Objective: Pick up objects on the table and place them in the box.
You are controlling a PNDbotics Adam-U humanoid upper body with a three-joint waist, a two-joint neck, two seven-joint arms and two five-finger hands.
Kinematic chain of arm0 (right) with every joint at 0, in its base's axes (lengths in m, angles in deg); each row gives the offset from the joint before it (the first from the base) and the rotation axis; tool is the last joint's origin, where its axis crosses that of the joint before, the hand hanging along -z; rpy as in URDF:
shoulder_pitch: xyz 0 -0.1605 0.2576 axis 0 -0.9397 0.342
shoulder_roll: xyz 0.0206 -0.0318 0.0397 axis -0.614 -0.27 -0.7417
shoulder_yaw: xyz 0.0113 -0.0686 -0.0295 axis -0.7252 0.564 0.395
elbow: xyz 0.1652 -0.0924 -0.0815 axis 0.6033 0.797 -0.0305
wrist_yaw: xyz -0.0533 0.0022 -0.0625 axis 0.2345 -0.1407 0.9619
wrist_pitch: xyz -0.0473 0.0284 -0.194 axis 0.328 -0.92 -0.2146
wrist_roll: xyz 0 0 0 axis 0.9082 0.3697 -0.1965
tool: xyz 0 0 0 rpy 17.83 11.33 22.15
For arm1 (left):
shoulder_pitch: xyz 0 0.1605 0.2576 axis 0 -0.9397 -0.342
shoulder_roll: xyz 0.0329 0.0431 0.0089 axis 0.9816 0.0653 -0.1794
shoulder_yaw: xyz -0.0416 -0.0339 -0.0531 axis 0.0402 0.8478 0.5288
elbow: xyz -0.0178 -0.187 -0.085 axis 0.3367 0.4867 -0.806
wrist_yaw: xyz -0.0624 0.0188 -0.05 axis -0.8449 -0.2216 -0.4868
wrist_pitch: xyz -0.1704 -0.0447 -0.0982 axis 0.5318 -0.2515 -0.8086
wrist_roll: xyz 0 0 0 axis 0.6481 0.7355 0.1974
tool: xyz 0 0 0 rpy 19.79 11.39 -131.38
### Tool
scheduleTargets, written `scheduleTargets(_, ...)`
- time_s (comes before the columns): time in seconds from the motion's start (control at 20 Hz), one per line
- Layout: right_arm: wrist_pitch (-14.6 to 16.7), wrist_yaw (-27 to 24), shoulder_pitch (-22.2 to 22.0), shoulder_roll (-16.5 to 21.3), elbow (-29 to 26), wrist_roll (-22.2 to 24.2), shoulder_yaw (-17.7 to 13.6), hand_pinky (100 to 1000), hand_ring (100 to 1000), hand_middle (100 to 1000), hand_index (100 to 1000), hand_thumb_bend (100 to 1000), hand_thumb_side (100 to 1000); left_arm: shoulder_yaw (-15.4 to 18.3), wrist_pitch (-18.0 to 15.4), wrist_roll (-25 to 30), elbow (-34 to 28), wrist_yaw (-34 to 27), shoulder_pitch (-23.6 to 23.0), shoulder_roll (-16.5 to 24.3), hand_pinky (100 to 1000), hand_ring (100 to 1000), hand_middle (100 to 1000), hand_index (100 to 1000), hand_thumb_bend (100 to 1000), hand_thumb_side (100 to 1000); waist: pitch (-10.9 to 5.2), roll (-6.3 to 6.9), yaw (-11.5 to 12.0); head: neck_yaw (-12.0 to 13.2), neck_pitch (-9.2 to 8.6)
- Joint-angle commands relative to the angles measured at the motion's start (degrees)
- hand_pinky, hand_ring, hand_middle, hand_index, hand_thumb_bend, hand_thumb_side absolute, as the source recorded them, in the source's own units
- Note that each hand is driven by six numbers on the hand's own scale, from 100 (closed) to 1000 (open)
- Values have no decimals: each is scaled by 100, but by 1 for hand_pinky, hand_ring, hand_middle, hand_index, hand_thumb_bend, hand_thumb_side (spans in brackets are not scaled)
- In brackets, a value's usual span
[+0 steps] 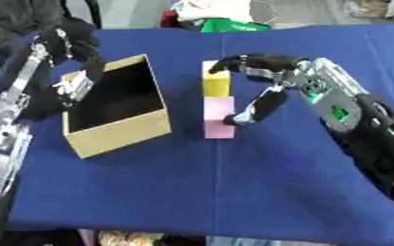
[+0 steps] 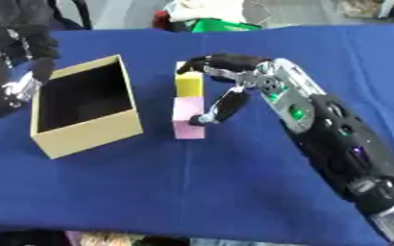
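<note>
An open cardboard box [image 1: 125, 130] stands left of centre on the blue table, with a dark inside where nothing shows. To its right a yellow block [image 1: 216, 84] lies end to end with a pink block [image 1: 218, 117] nearer me. My right hand [image 1: 277, 72] reaches in from the right and arches over both. Its fingers [image 1: 234, 62] curve down at the yellow block's far end. Its thumb [image 1: 255, 109] hovers above the pink block's right side. Both blocks rest on the cloth. My left hand [image 1: 76, 45] hangs over the box's far left corner, fingers curled over the rim.
The blue cloth [image 1: 234, 182] covers the whole table. Beyond its far edge lie green and white bundles [image 1: 226, 21]. My right forearm [image 2: 335, 139] crosses the table's right side, and my left forearm [image 1: 7, 120] runs along the left edge.
</note>
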Motion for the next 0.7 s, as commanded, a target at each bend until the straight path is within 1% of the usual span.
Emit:
scheduleTargets(0.05,17,114,105,-17,68,1,-58,911,945,932,983,485,438,30,-15,19,-55,-27,99,57,647,661,666,849,363,633,-70,-1,21,-6,0)
scheduleTargets(0.7,160,292,48,-144,378,88,-49,904,930,914,958,481,439,34,-25,52,-48,-35,99,42,647,661,666,850,355,636,-61,-7,31,-2,7)
